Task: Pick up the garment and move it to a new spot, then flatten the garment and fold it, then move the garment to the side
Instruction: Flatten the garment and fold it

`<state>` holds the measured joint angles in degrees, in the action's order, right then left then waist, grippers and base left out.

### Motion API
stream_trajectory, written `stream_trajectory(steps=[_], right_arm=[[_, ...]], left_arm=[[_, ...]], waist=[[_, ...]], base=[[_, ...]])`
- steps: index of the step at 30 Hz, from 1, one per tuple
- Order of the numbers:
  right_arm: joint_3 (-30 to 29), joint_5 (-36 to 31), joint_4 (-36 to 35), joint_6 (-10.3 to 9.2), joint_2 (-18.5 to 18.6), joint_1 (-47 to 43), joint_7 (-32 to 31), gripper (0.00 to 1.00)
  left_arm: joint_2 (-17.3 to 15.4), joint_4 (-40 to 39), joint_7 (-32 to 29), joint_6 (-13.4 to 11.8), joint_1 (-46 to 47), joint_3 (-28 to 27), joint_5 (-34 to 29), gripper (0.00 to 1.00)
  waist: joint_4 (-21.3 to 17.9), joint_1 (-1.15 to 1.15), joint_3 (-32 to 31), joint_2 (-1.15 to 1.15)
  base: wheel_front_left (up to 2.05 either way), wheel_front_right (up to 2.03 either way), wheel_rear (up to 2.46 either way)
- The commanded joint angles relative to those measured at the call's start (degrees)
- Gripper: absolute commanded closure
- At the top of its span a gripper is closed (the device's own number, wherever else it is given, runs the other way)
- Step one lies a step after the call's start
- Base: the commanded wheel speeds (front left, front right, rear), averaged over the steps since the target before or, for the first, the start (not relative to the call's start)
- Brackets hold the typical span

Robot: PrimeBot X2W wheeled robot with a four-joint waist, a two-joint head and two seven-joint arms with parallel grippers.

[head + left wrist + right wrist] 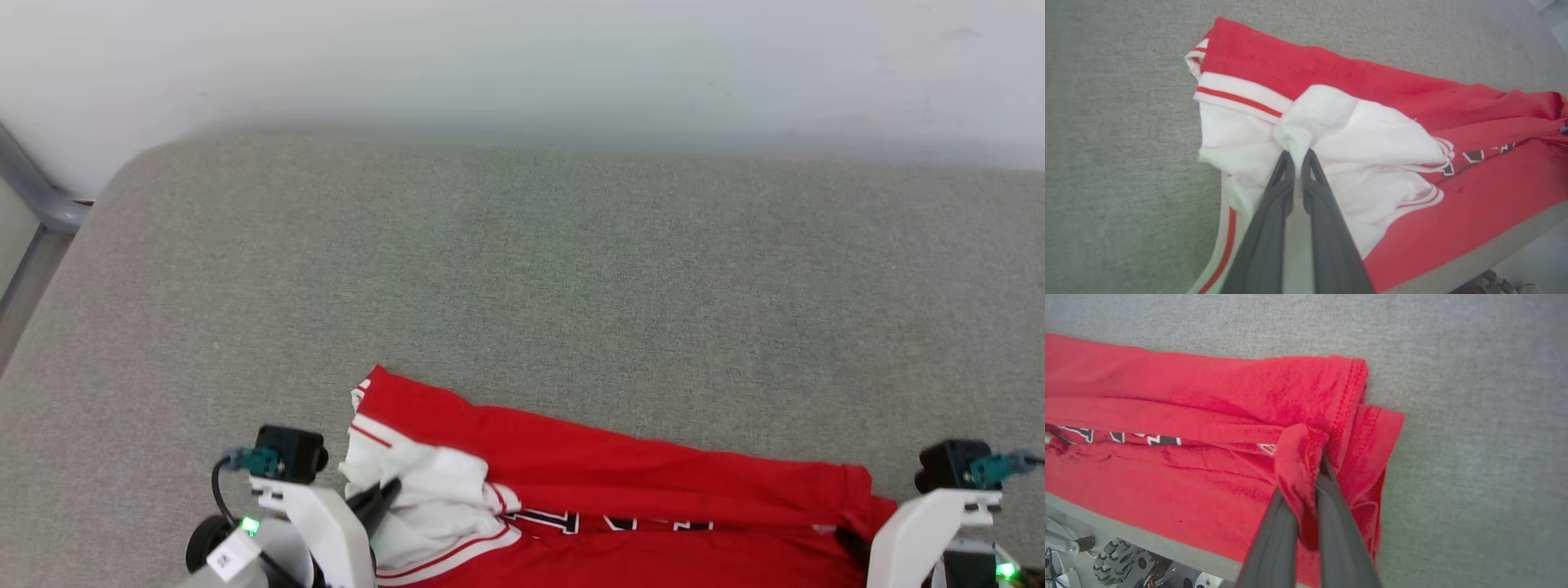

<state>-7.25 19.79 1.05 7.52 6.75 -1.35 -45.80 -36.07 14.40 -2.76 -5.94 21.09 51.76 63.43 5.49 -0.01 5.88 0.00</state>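
"The garment (620,482) first. Where does it lie?"

"On the grey cloth-covered table (522,269), along its near edge. It is drawn out lengthwise between the two arms, and the far part of the table is bare up to the pale wall (522,57)."

"Condition?"

"Not flat. Long creases run end to end, and the black-and-white lettering is partly sunk in one of them. At the robot's left end the white sleeve is bunched, with its red-striped trim showing. At the right end the stitched red hem is doubled over on itself."

"Left gripper (1298,157)?"

"Closed on the garment. The two dark fingers meet at the tips, with a raised peak of white sleeve cloth pinched between them."

"Right gripper (1310,473)?"

"Also clamped on the garment. A fold of red cloth beside the hem corner is caught between the fingers and drapes over one of them, hiding its tip."

"Anything below the table?"

"In the right wrist view, wheels (1114,559) and cabling show beneath the near edge. The red cloth reaches that edge."
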Motion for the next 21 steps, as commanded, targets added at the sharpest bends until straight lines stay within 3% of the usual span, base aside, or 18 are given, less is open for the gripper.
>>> stream_trajectory(steps=[1, 4, 5, 6, 7, 8, 9, 10, 17, 21], right_arm=[[-0.72, 0.29, -0.11, -0.07, -0.59, -1.83, 0.51, 1.0], [-1.7, -0.08, 0.39, -0.07, -1.47, -4.05, 1.77, 1.0], [-2.17, -0.12, 0.62, -0.07, -1.84, -4.58, 2.59, 0.66], [-2.38, -0.17, 0.92, -0.07, -2.16, -5.07, 3.41, 0.0], [-2.51, -0.19, 1.28, -0.07, -2.45, -5.59, 4.26, 0.0], [-2.5, -0.27, 1.43, -0.07, -2.66, -6.07, 5.32, 0.0], [-2.66, -0.24, 1.37, -0.07, -2.88, -6.25, 6.82, 0.0], [-2.73, 0.23, 1.49, -0.07, -3.09, -6.51, 8.01, 0.0], [-2.9, 0.76, -0.96, -0.06, -3.79, -8.71, 16.19, 0.0], [-3.32, 0.31, -3.17, -0.06, -3.78, -7.94, 16.01, 0.0]], left_arm=[[-0.72, -0.91, 0.31, -0.94, -1.88, 0.17, 0.43, 1.0], [-0.43, -2.3, -0.07, -1.79, -4.51, 0.74, 1.37, 1.0], [-0.29, -2.24, 0.21, -2.23, -4.82, 0.81, 1.31, 1.0], [0.14, -1.99, 0.39, -2.4, -5.24, 0.89, 1.51, 1.0], [0.79, -1.79, 0.62, -2.42, -5.76, 0.98, 1.9, 1.0], [1.32, -1.34, 1.35, -2.64, -6.02, 0.82, 1.8, 0.72], [1.72, -0.95, 1.8, -2.71, -6.21, 0.8, 1.72, 0.13], [2.18, -0.65, 2.33, -2.56, -6.39, 0.88, 1.57, 0.0], [3.8, -1.42, 12.81, -4.5, -6.39, -2.2, -1.4, 0.0], [3.74, -3.95, 17.07, -5.62, -5.72, -5.21, -4.96, 0.0]], waist=[[0.41, 0.01, -0.71, 0.0], [0.75, 0.01, -1.32, 0.0], [0.85, 0.01, -1.49, 0.0], [0.95, 0.01, -1.69, 0.0], [1.03, 0.01, -1.95, 0.0], [1.1, 0.01, -2.25, 0.0], [1.11, 0.01, -2.47, 0.0], [1.12, 0.01, -2.74, 0.0], [0.92, 0.01, -4.66, 0.0], [0.71, 0.01, -5.12, 0.0]], base=[[0.0, 0.0, 0.0], [0.0, 0.0, 0.0], [0.0, 0.0, 0.0], [0.0, 0.0, 0.0], [0.0, 0.0, 0.0], [0.0, 0.0, 0.0], [0.0, 0.0, 0.0], [0.0, 0.0, 0.0], [0.0, 0.0, 0.0], [0.0, 0.0, 0.0]])
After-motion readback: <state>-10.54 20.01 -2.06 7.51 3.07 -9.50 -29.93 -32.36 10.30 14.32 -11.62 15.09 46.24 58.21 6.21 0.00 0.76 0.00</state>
